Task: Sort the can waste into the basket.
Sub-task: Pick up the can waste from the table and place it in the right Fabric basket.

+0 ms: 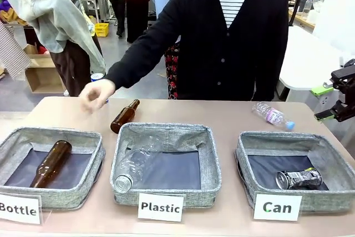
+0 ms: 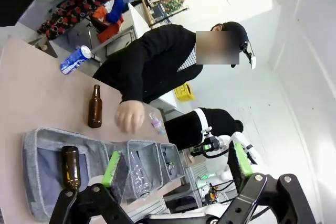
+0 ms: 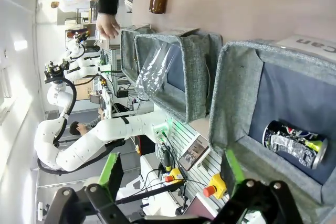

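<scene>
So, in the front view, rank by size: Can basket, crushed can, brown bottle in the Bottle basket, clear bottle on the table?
Can basket
brown bottle
crushed can and clear bottle: alike, and the bottle lies farther off, so unranked

- Person (image 1: 233,43): black buttoned cardigan with long sleeves, over a white top with dark stripes.
- Right tool (image 1: 321,104), 3 o'clock: black linkage, green pads.
- Left tool (image 2: 177,166): black fingers, green pads, round pivot screws.

The person's hand (image 1: 96,94) is blurry & hides most of the blue can (image 1: 97,76), the right gripper (image 1: 324,104) is cut off at the front view's right edge, & the Bottle sign (image 1: 19,209) at its left.
</scene>
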### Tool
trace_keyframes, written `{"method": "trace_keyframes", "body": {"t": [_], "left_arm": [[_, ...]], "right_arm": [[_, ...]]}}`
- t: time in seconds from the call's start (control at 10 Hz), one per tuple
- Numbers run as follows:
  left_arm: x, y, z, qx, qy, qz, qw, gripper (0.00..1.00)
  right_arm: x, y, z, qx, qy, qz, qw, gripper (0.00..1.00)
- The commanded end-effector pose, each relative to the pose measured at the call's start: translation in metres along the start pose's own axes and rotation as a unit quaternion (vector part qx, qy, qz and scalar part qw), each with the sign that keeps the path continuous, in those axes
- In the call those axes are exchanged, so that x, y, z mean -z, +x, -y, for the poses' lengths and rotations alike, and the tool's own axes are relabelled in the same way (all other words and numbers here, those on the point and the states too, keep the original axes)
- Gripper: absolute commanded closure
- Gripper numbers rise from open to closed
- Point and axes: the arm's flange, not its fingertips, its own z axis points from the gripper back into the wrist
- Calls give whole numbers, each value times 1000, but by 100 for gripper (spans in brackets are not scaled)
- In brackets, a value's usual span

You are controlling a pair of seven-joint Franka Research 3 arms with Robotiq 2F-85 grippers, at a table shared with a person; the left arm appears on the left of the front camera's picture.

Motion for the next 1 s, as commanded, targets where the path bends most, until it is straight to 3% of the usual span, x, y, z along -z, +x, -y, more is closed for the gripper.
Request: {"method": "trace_keyframes", "body": {"t": [0.0, 0.2, 0.4, 0.7, 0.9], "left_arm": [[-11, 0, -6, 0, 11, 3, 1000, 0], [14, -7, -2, 21, 14, -22, 999, 0], [70, -23, -7, 68, 51, -77, 993, 0], [163, -60, -44, 94, 55, -171, 979, 0], [220, -78, -83, 111, 39, -186, 975, 0]], "right_arm": [[-2, 0, 0, -11, -4, 4, 1000, 0], [-2, 0, 0, -11, -4, 4, 1000, 0], [-2, 0, 0, -11, -4, 4, 1000, 0], [-2, 0, 0, -11, -4, 4, 1000, 0], [-2, 0, 0, -11, -4, 4, 1000, 0]]}}
